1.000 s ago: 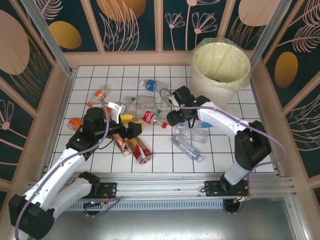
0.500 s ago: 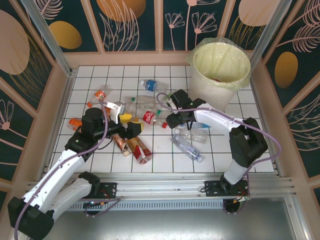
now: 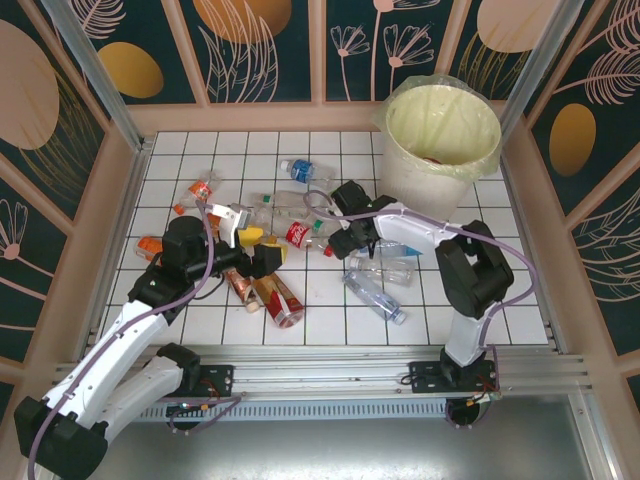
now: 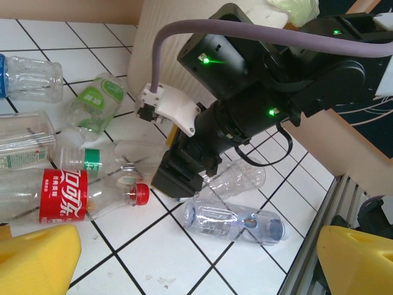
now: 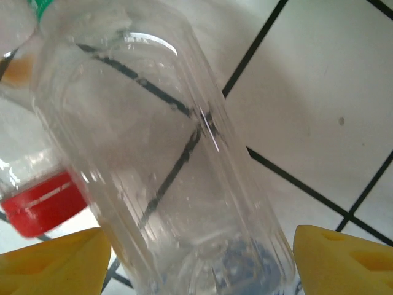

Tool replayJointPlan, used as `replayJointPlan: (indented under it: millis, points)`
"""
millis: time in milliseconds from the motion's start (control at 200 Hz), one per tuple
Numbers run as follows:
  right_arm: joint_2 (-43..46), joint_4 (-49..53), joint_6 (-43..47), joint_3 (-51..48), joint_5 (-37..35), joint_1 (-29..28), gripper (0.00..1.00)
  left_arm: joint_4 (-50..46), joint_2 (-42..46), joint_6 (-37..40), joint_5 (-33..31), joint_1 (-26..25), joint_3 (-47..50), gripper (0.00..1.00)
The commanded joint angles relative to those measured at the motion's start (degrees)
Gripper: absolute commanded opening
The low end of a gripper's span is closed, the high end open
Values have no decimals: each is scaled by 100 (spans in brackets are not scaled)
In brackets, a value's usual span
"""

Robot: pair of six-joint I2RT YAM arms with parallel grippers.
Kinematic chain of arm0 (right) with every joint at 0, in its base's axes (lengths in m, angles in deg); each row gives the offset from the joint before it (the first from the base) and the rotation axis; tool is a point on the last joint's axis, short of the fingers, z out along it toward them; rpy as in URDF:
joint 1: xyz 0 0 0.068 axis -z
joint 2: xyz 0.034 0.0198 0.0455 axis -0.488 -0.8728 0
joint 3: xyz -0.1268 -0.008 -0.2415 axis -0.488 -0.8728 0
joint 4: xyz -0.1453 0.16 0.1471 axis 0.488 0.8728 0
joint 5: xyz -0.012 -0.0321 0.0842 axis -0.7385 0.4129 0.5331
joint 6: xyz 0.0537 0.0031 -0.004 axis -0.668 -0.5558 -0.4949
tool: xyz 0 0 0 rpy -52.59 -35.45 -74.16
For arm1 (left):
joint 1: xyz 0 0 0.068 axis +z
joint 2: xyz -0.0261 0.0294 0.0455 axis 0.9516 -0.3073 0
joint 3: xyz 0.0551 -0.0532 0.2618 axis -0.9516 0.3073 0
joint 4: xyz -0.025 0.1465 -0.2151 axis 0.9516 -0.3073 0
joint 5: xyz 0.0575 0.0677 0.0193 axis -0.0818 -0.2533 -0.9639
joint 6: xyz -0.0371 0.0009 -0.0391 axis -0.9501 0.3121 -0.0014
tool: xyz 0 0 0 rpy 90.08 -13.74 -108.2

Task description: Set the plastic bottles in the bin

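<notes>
Your right fingers (image 5: 55, 261) stand apart with a clear bottle (image 5: 159, 153) between them, lying on its side on the white tiled surface (image 5: 319, 92). Your left fingers (image 4: 37, 258) are apart and empty. Further bottles (image 3: 283, 298) lie scattered mid-surface. Note the bin (image 3: 412, 176) upright at the far right corner.

**Middle jammed, right flank open**

The plastic bottles (image 3: 290, 235) clog the middle of the table (image 3: 500, 310). Both arms lean in over them, the left gripper (image 3: 262, 255) and right gripper (image 3: 338, 240) close together, both spread wide. The bin (image 3: 425, 180) blocks the far right corner. Bare tiles run along the right edge to the near right corner. A clear bottle (image 5: 166, 153) lies between the right fingers (image 5: 55, 258).
</notes>
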Motion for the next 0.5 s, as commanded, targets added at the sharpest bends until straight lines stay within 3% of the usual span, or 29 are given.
replayJointPlan:
  millis: [0, 490]
  points:
    - [-203, 7, 192, 328, -65, -14, 79, -55, 40, 29, 57, -36, -127, 99]
    - [-743, 15, 377, 745, 145, -12, 78, -86, -13, 69, 72, -36, -138, 99]
